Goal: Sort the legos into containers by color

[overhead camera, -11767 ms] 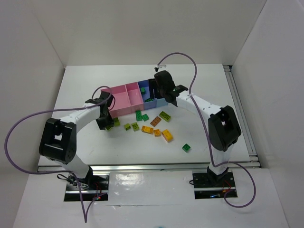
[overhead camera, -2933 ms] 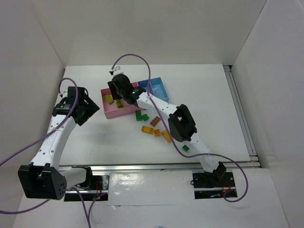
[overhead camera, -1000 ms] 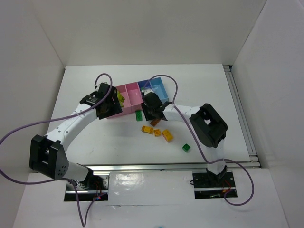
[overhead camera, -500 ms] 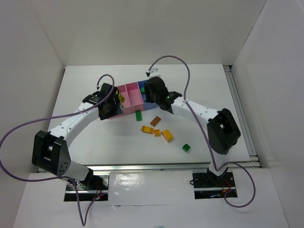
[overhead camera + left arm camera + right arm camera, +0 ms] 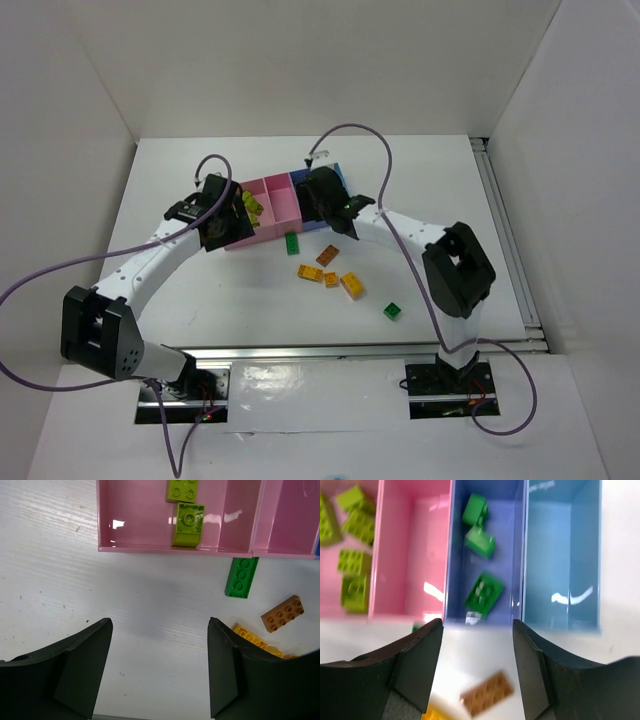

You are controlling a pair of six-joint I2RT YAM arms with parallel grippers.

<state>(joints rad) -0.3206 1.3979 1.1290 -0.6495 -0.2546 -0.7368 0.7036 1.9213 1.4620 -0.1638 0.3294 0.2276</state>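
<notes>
The containers (image 5: pixel 283 207) are a joined row: two pink, a darker blue and a light blue bin. Lime legos (image 5: pixel 188 525) lie in the leftmost pink bin (image 5: pixel 145 548). Three dark green legos (image 5: pixel 484 592) lie in the darker blue bin (image 5: pixel 456 555); the light blue bin (image 5: pixel 560 555) holds nothing. My right gripper (image 5: pixel 477 627) hangs open and empty over the blue bin's near wall. My left gripper (image 5: pixel 159 625) is open over bare table just in front of the pink bin. Loose on the table are a dark green brick (image 5: pixel 242 577), a brown one (image 5: pixel 486 692) and yellow-orange ones (image 5: pixel 352 286).
Another dark green brick (image 5: pixel 393 311) lies alone nearer the right arm's base. White walls close off the table at the back and both sides. A purple cable loops above each arm.
The right arm swung from the loose bricks up to the darker blue bin and its jaws opened; a dark green brick now lies in that bin. The left gripper shifted slightly by the pink bin.
</notes>
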